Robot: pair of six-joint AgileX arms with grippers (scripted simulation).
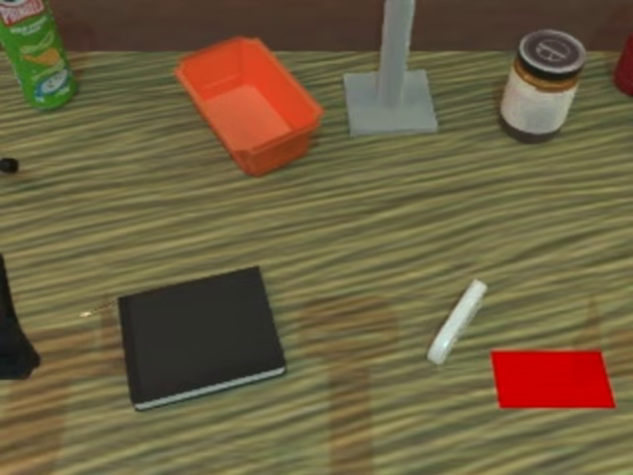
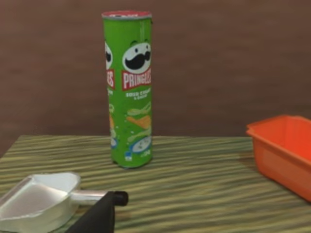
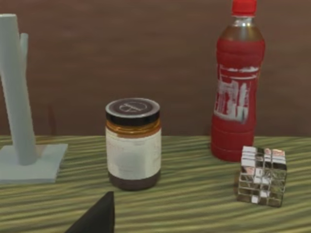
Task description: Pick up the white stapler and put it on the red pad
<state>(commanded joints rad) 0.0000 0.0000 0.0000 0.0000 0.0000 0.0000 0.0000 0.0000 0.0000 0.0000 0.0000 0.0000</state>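
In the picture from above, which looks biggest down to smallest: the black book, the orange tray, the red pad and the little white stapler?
1. black book
2. orange tray, not far behind the book; it is cut by nothing, yet tilted, so the gap is unsure
3. red pad
4. white stapler, clearly the smallest

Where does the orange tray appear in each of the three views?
Top view: the orange tray stands at the back of the table, left of centre, beside the grey post.
Left wrist view: the tray sits at the picture's edge, partly cut off, apart from the green can.
Right wrist view: not in it.
Shared landmark: the green can.
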